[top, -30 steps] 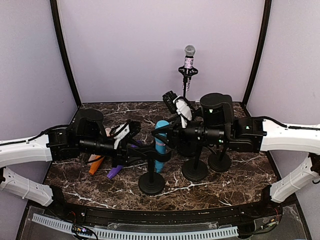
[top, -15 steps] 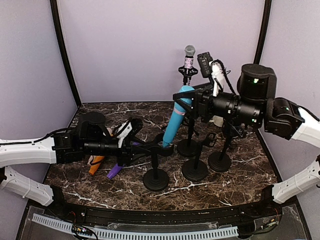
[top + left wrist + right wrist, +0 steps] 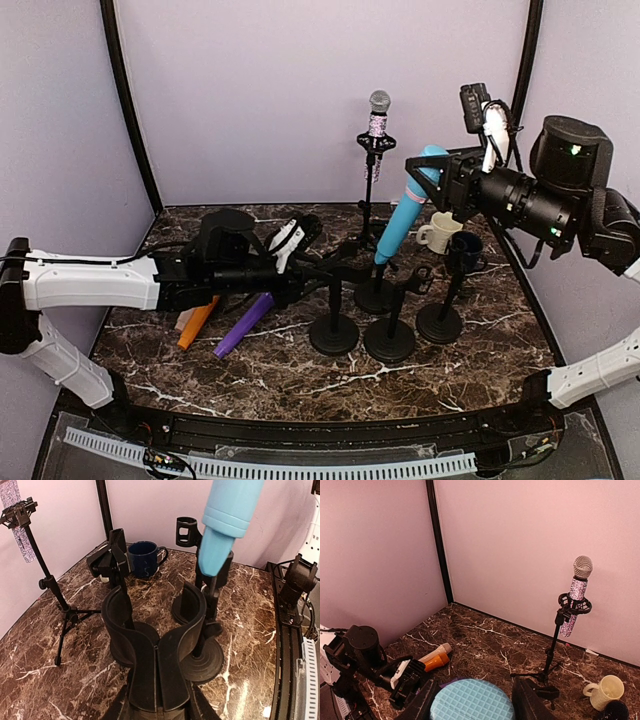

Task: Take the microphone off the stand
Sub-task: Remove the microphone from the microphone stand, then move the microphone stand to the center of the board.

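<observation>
Two arms show in the top view. The right gripper (image 3: 438,186) is up high on the right, fingers clamped on the upper body of the blue microphone (image 3: 400,222). It hangs tilted in the air, head up-right, tail down-left over a cluster of black stands. The left gripper (image 3: 335,270) reaches in low from the left, and its fingers look closed round the upright of the front-left stand (image 3: 334,336), jaws only narrowly apart. Only this view gives both arms together. It also shows a purple mic (image 3: 243,325) and an orange mic (image 3: 197,322) lying on the marble table (image 3: 480,365) under the left arm. A cream mug (image 3: 437,232) and a dark blue mug (image 3: 465,250) sit behind the stands, and a sparkly microphone (image 3: 378,115) is clipped on a tripod stand (image 3: 369,190) at the back. In the left wrist view the curved clip of the held stand fills the foreground with a wide gap at the tips. A stand pole rises right at the clip's left tip, but the grip point itself is hard to make out. The blue microphone's tail drops in from the top edge and ends just in front of a black clip (image 3: 223,570); touching or apart, can't tell. The dark blue mug is clear here. The right wrist view looks down over the blue microphone's mesh head, wedged between two black right fingers (image 3: 535,700). It is the one view that shows the grille. The sparkly microphone, cream mug and orange mic show beyond.
</observation>
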Robot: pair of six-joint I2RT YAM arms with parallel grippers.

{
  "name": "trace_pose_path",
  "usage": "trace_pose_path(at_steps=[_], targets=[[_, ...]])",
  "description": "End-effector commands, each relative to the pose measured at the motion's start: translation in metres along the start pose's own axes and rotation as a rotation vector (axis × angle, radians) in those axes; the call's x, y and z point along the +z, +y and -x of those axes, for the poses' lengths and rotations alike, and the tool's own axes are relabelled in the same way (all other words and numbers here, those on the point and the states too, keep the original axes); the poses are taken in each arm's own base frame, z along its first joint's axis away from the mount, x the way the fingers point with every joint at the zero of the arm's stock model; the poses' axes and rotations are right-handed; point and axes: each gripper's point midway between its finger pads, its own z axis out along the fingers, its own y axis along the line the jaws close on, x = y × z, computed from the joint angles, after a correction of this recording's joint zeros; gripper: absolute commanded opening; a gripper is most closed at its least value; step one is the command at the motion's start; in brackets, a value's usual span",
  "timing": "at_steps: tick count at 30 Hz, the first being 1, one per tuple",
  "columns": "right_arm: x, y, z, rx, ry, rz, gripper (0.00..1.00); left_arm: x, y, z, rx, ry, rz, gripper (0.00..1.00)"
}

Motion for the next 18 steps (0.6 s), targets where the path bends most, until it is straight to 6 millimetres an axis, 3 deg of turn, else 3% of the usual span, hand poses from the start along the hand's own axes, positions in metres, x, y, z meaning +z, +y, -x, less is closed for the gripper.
trace_pose_path(at_steps=[1, 6, 11, 14, 17, 18], targets=[[-0.014, -0.013, 0.015, 0.025, -0.047, -0.038, 0.06, 0.02, 0.019, 0.015, 0.051, -0.025, 0.086, 0.05], [-0.026, -0.018, 0.022, 0.039, -0.059, -0.036, 0.06, 0.04, 0.025, 0.022, 0.048, -0.028, 0.094, 0.11], [-0.032, -0.016, 0.021, 0.062, -0.058, -0.003, 0.06, 0.046, 0.026, 0.028, 0.019, -0.048, 0.094, 0.53], [-0.029, -0.012, 0.014, 0.069, -0.04, 0.016, 0.06, 0.045, 0.025, 0.032, 0.01, -0.057, 0.083, 0.67], [-0.025, -0.006, 0.009, 0.084, -0.026, 0.039, 0.06, 0.042, 0.021, 0.032, 0.0, -0.056, 0.062, 0.89], [-0.024, -0.003, 0.009, 0.094, -0.025, 0.052, 0.06, 0.037, 0.02, 0.037, -0.002, -0.068, 0.059, 0.91]])
